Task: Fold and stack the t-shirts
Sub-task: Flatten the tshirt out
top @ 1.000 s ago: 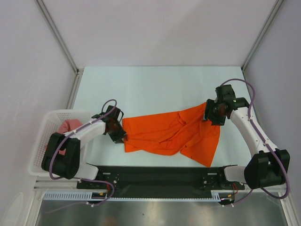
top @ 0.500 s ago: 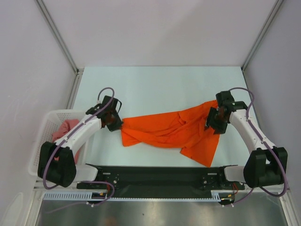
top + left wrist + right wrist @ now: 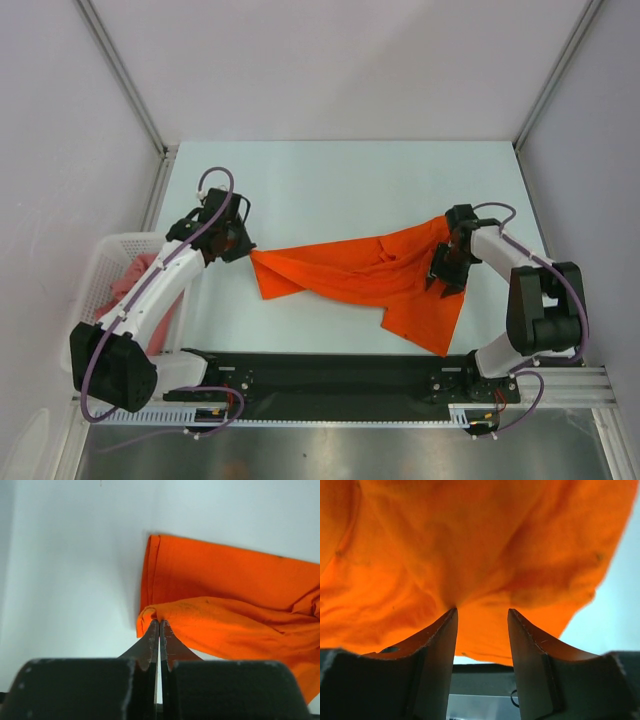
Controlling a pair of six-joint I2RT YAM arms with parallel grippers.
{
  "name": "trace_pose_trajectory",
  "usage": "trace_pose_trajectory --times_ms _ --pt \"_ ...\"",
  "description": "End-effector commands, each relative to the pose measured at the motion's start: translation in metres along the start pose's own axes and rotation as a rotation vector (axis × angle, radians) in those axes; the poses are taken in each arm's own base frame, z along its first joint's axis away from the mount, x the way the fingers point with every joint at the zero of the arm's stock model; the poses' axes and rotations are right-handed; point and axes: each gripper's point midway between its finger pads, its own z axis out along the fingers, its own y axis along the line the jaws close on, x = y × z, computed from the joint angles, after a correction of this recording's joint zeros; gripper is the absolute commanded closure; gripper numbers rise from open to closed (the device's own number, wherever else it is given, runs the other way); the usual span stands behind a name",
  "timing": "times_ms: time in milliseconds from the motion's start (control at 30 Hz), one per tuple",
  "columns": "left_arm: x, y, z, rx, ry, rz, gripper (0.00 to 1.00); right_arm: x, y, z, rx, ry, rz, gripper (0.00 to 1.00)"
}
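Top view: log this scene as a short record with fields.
orange t-shirt: crumpled, lying across the table
left jaws: shut on its left corner
right jaws: apart, at its right side
pink t-shirt: in the white basket, beside the table's left edge
folded: none yet

The far half of the worktop [image 3: 340, 180] lies bare, free for passing. The orange t-shirt [image 3: 345, 280] stretches across the middle, left to right. The white basket [image 3: 85, 305] crowds the near left edge.
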Motion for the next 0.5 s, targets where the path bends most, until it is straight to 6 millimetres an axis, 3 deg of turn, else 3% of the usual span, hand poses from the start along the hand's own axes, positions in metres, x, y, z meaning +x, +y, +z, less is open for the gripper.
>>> trace_pose_trajectory --times_ms 0,167,467 --pt "0.008 0.004 0.000 0.018 0.043 0.028 1.00 -0.024 0.020 0.005 -0.049 -0.049 -0.014 0.50" --pt "0.025 0.010 0.006 0.033 0.093 0.022 0.97 -0.028 0.028 0.014 -0.050 -0.023 -0.020 0.50" --pt "0.021 0.019 0.005 0.032 0.065 -0.029 1.00 -0.032 0.033 0.021 -0.043 -0.055 -0.021 0.50"
